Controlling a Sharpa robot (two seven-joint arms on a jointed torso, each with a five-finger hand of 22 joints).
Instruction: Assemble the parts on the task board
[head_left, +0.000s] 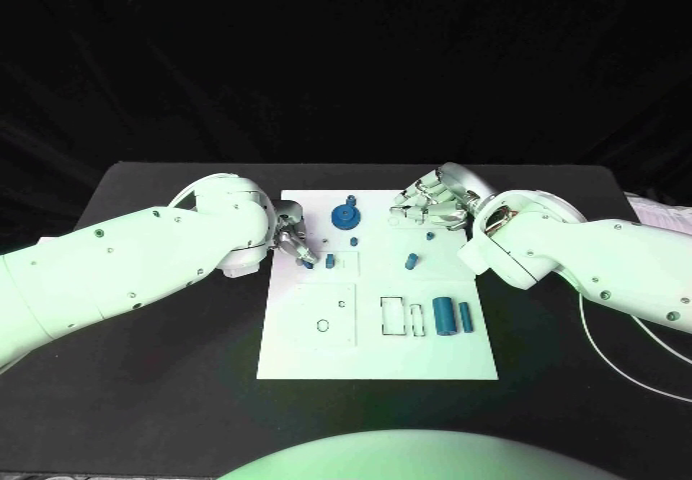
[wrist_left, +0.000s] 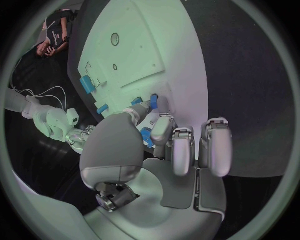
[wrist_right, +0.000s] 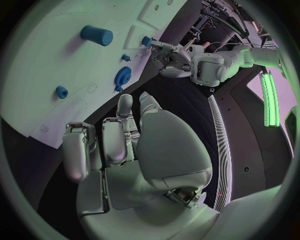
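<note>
The board (head_left: 378, 350) is lying in the middle of the table (head_left: 159, 400). Near its far edge a gear (head_left: 345, 214) is standing on the board, with a small peg (head_left: 355, 241) just in front of it. A cylinder (head_left: 446, 315) and a thinner pin (head_left: 467, 314) are lying side by side on the board's right half, beside 2 rectangular recesses; whether they are sitting in recesses of their own, I cannot tell.

The left hand (head_left: 293, 243) is reaching over the board's left edge, pinching a small part (wrist_left: 154, 100) between its fingertips, close to the board's surface. The right hand (head_left: 433, 205) is hovering over the far right corner, fingers loosely apart, grasping nothing. Another part (head_left: 410, 262) is lying between the hands.
</note>
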